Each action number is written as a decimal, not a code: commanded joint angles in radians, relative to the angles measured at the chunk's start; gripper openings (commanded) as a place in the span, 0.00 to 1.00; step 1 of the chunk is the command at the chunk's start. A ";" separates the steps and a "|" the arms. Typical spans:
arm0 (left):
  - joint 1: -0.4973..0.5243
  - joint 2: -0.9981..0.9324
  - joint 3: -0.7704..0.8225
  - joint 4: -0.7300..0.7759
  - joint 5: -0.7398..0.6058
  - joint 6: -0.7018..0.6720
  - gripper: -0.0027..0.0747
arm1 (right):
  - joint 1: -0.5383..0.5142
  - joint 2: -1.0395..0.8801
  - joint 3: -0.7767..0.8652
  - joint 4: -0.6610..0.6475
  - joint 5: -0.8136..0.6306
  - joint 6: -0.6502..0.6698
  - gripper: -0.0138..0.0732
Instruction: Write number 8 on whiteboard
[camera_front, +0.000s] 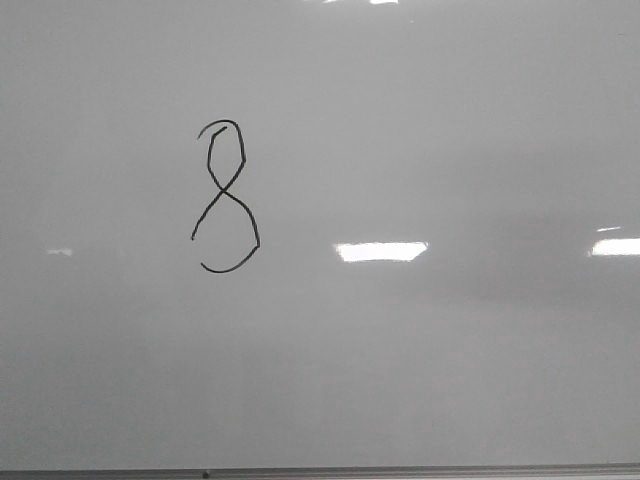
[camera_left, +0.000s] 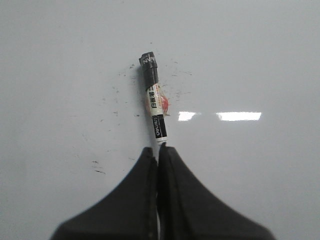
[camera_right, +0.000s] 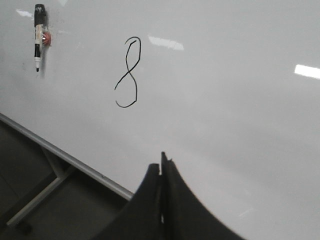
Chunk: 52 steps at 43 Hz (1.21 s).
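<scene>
The number 8 (camera_front: 226, 195) is drawn in thin black line on the whiteboard (camera_front: 450, 380), left of its middle; its lower loop is left slightly unclosed. It also shows in the right wrist view as the number 8 (camera_right: 128, 72). A black-and-white marker (camera_left: 154, 102) with a red spot lies flat on the board, apart from the figure, and shows alone as the marker (camera_right: 38, 37). My left gripper (camera_left: 159, 148) hovers above the marker's near end, shut, with nothing held. Above the board's near edge my right gripper (camera_right: 162, 162) is shut and empty. Neither gripper appears in the front view.
Bright rectangular glare patches (camera_front: 380, 251) lie on the board. Small black ink specks (camera_left: 107, 100) surround the marker. The board's thin metal frame edge (camera_right: 65, 157) runs along its near side, with a grey support bar (camera_right: 37, 197) and dark floor beyond it.
</scene>
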 joint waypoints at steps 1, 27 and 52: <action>0.000 -0.014 0.013 -0.006 -0.082 -0.010 0.01 | -0.006 0.002 -0.015 -0.034 -0.122 0.001 0.08; 0.000 -0.012 0.013 -0.006 -0.082 -0.010 0.01 | -0.236 -0.290 0.310 -0.608 -0.428 0.593 0.08; 0.000 -0.012 0.013 -0.006 -0.082 -0.010 0.01 | -0.250 -0.354 0.380 -0.609 -0.387 0.585 0.08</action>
